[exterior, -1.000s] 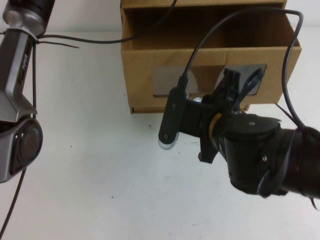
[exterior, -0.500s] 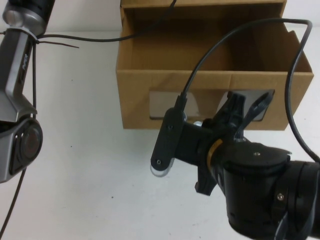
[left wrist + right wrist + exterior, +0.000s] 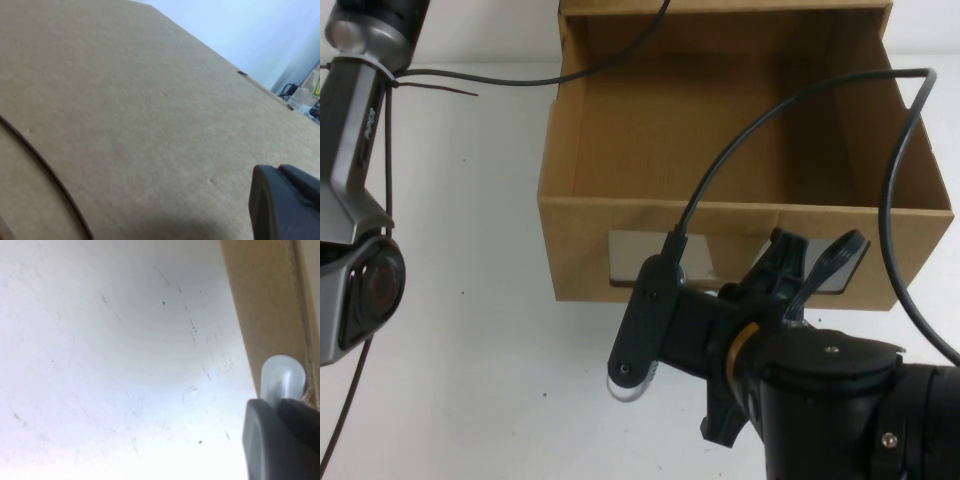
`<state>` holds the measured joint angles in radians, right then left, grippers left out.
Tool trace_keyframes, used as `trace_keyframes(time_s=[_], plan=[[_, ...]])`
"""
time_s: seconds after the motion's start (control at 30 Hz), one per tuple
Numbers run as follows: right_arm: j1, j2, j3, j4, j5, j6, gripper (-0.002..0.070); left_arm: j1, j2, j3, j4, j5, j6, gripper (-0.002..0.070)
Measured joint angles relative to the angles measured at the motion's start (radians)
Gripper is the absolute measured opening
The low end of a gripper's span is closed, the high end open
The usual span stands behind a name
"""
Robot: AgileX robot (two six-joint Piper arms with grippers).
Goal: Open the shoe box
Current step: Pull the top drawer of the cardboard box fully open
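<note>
- The box (image 3: pixel 570 255) sits centre, its open inside showing.
- Your right gripper (image 3: pixel 810 262) is closed tight at its near wall; pull straight and level.
- Your left gripper (image 3: pixel 287 200) is close against the cardboard, grip unclear.

High view: raised at 6 o'clock, angled down toward 12, with the shoe box (image 3: pixel 580 240) near at 12 to 1.
Left wrist view: very close, skimming the box's cardboard.
Right wrist view: close over the table (image 3: pixel 100 365), beside a box wall.
Shared: the shoe box, in all three.
</note>
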<state>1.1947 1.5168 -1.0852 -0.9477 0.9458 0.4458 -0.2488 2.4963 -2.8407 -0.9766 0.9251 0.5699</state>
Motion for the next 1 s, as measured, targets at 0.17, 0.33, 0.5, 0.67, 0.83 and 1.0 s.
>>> trace_keyframes(time_s=[0.17,0.33,0.5,0.67,0.83,1.0], plan=[[-0.003,0.0,0.0,-0.009,0.0,0.0,0.0003,0.0,0.0,0.0,0.0,-0.002,0.0,-0.0006],[-0.016,0.0,0.0,0.008,-0.007,-0.01,0.0002,0.0,0.0,0.0,0.0,-0.005,0.0,-0.0006],[-0.022,0.0,0.0,0.033,-0.007,-0.02,0.0001,0.0,0.0,0.0,0.0,-0.005,0.0,-0.0006],[-0.023,0.0,0.0,0.054,-0.007,-0.02,0.0001,0.0,0.0,0.0,0.0,-0.005,0.0,-0.0006],[-0.023,0.0,0.0,0.062,-0.007,-0.02,0.0163,0.0,0.0,0.0,0.0,-0.005,0.0,-0.0006],[-0.018,-0.03,0.0,0.069,0.0,-0.02,0.0384,0.0,0.0,0.0,0.0,-0.005,0.0,-0.0006]])
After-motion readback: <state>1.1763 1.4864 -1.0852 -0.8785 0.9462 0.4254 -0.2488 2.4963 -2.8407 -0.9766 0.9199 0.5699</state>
